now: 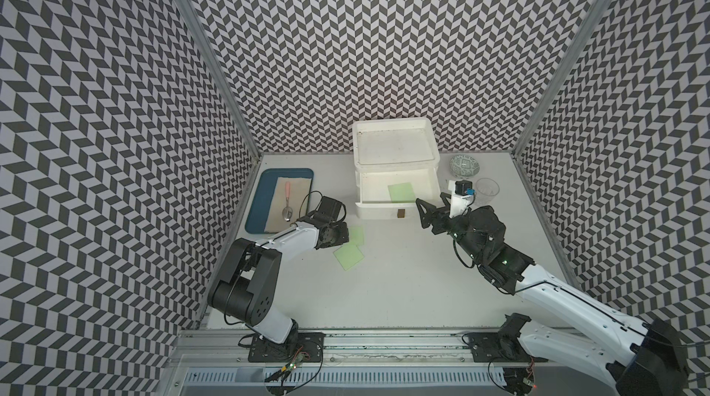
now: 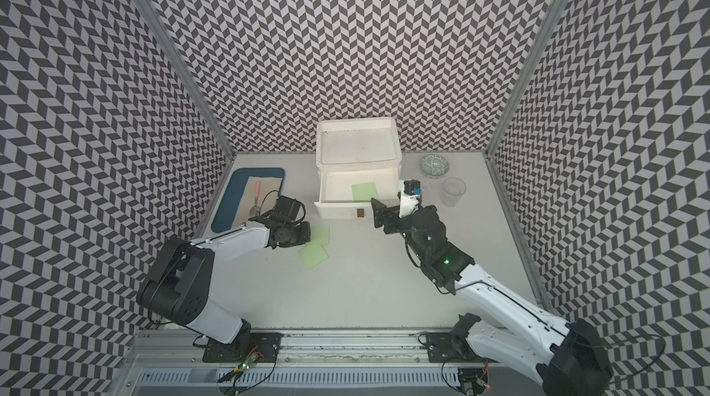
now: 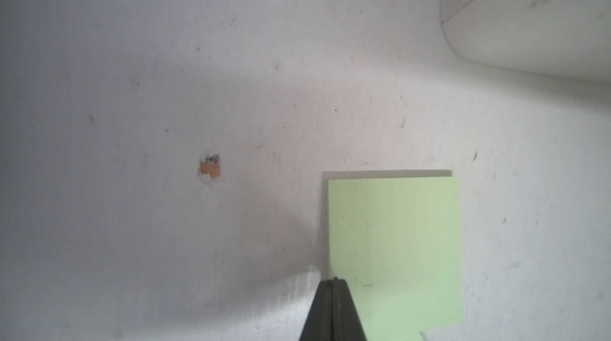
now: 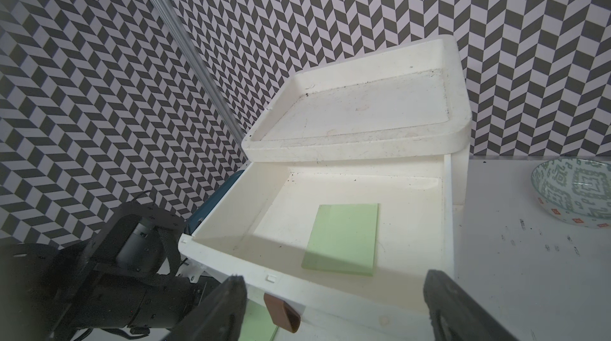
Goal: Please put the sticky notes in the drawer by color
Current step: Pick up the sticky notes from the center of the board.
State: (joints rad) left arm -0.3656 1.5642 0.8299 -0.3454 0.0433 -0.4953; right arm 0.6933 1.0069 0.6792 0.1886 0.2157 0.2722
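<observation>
Left wrist view has the left jaws (image 3: 334, 284) nearly shut and empty above one edge of a green note (image 3: 393, 246). The note lies on the table (image 3: 165, 58), with a shadow along two of its sides. In a top view the open top drawer (image 1: 378, 210) lies up and to the right of those jaws, close by, with its long side running across the frame. The left arm looks the nearer carrier, needing only a short lift over the front wall.

A second green note (image 1: 401, 192) lies flat inside, toward the drawer's right half. A third green note (image 1: 349, 256) rests on the table just below the first one; whether their corners touch cannot be told.

The right jaws (image 1: 433, 206) stand spread and empty beside the drawer's front right corner, near the brown handle (image 1: 401, 214), and might crowd that side. The blue tray (image 1: 255, 198), patterned bowl (image 1: 465, 165) and clear cup (image 1: 487, 186) sit well aside.
</observation>
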